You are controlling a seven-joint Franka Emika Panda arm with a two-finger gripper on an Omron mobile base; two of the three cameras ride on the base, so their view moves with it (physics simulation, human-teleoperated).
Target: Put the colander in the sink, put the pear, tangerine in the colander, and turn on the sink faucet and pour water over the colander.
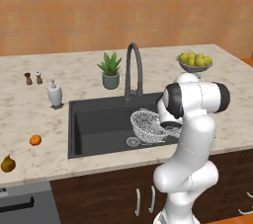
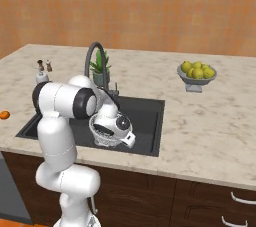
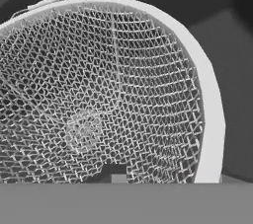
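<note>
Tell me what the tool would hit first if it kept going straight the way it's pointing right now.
Most likely the mesh wall of the colander, which sits right ahead of the tool in the hand view. Behind the mesh lies the dark sink. How near the mesh is cannot be told.

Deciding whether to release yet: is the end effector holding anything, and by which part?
Cannot be told for sure. The end effector sits at the near rim of the colander in the sink; the fingertips are barely visible, so a grip on that rim is only likely.
</note>
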